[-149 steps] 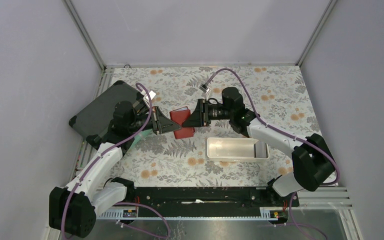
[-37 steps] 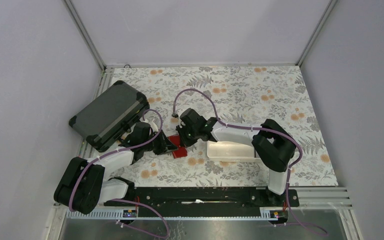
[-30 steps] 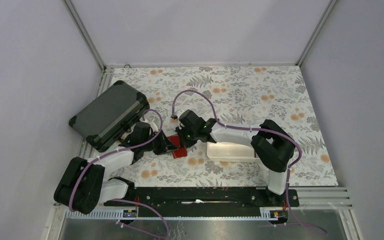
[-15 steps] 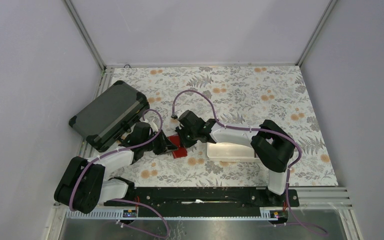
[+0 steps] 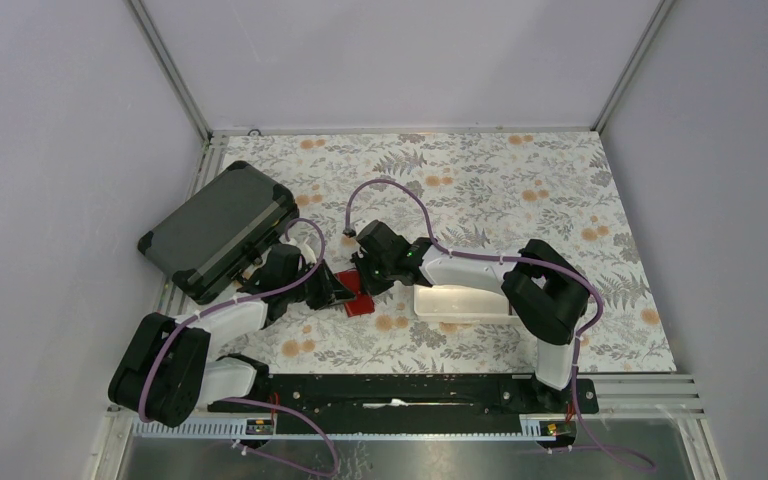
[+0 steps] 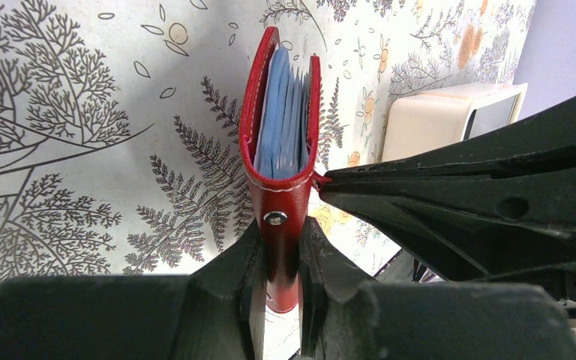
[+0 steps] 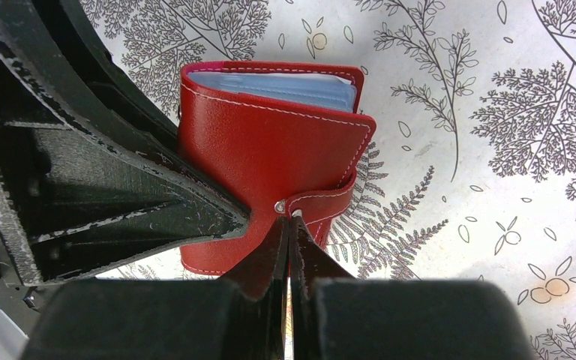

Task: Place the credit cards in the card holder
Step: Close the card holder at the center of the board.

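Both tools moved down lately: left tool grips the card holder, blue credit cards inside; right tool, shut, presses its strap, likely snapping it closed.

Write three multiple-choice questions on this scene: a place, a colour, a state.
1. The long white plastic tray lies where from the small red leather-like wallet? A. left B. right C. on top
2. The thin plastic cards in the wallet are: A. light blue B. green C. black
3. The left gripper is: A. wide open B. shut on the wallet C. holding the tray
B, seen from above; A, blue edges show between the covers; B, it pinches the wallet's snap end.
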{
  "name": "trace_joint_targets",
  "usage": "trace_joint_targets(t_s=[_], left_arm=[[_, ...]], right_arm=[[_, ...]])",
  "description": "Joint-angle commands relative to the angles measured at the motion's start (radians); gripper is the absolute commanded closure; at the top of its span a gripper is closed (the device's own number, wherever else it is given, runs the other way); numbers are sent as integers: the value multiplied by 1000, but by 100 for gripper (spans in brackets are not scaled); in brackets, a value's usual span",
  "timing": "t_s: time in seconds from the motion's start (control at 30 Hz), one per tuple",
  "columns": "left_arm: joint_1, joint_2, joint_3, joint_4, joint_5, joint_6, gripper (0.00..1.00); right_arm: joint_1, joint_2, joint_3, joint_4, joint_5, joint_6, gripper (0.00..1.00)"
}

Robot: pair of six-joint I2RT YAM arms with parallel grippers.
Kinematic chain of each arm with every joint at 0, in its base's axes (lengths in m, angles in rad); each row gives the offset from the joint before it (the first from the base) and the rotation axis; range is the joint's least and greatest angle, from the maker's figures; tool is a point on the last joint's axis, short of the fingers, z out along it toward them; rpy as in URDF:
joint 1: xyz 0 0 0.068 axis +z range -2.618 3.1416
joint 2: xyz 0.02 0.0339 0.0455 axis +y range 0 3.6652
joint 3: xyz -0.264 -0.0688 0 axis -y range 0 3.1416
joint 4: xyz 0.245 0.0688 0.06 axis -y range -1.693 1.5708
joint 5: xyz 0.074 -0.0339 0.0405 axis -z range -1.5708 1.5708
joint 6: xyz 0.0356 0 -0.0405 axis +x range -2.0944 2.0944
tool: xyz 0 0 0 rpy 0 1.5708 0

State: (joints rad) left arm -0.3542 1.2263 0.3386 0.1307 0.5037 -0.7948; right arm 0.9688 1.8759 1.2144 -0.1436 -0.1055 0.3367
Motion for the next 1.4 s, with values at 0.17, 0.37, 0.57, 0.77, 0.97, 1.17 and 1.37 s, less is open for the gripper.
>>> trace_joint_targets(t_s=[0.17,0.37,0.57,0.77,0.97,1.17,1.37], left_arm=[[-3,22,16,40,-11,14,100],[-3,23,17,40,-11,14,100],[-3,26,17,40,-12,14,100],[-3,27,20,41,-13,13,100],[-3,30,22,41,-8,14,100],[-3,32,20,46,-5,16,100],[-3,32,18,54,-2,19,100]], right_arm=[[16,-8,38,39,6,16,100],[16,-4,35,45,-20,9,100],[18,-5,26,40,-31,5,100],[26,-11,10,36,-40,1,100],[38,-1,16,37,-49,-7,100],[49,14,29,34,-60,-16,100],[63,29,45,32,-77,-27,100]])
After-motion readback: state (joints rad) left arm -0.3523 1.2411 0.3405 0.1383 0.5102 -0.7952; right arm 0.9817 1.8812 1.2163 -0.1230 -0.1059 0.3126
